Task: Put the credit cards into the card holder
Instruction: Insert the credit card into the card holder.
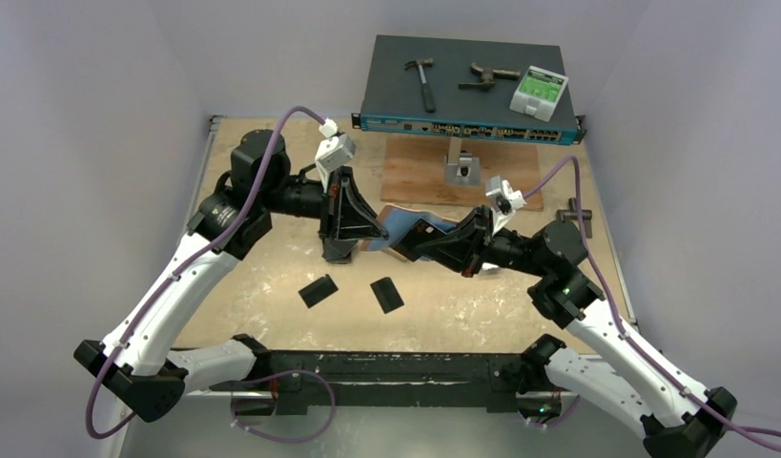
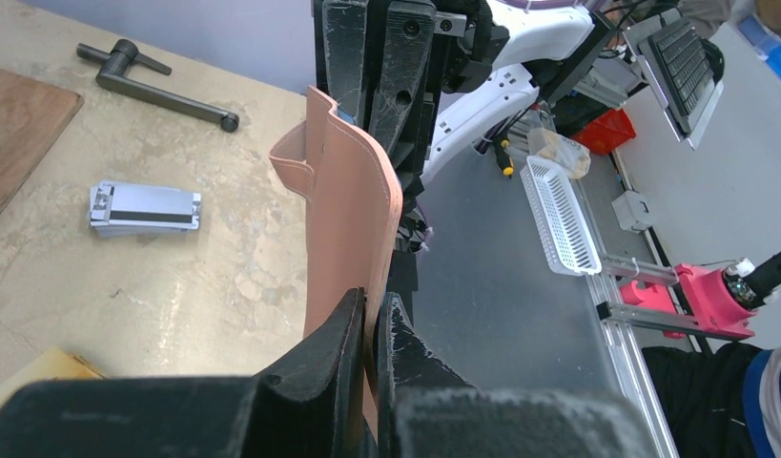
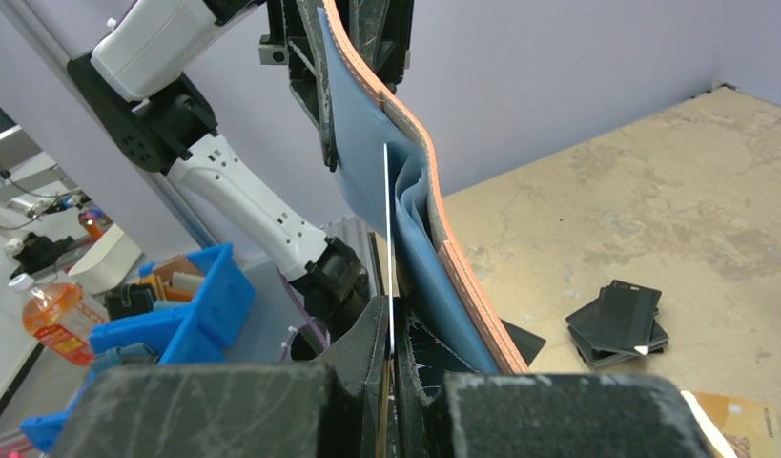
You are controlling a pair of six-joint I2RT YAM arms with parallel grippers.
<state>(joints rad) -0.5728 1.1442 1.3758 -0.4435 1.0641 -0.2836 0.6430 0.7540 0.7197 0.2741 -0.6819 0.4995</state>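
In the air: the card holder point(image 2: 353, 210), a salmon-pink leather-look wallet, hangs on edge between the two arms, above the surface point(image 2: 205, 286).
Left arm: the left gripper point(image 2: 372, 305) is closed tight on the wallet's near edge and pinches the pink panel flat.
Right arm: the right gripper point(image 3: 391, 320) is closed to a sliver on a single card point(image 3: 387, 229). The card shows edge-on as a thin pale line, with its far end at the mouth of the blue pockets.
Waiting: two black stacks point(image 1: 318, 290), a silver-grey stack point(image 2: 143, 207) with a dark stripe, and an orange-gold card point(image 3: 739, 429) lie flat on the surface, well apart from the wallet.
Materials: the wallet is soft, with a raw pink rim and a smooth blue lining. Its panels bow in a loose S and the pockets gape unevenly. The cards are rigid, slick and sharp-cornered. The surface is pale, scuffed and blotched.
Risk: the limp wallet may flex away under a push, so the card's corner could catch a pocket lip or slide behind the lining. A slick card held by one narrow edge could pivot or slip free. Pressing hard could drag the wallet out of the left grip.
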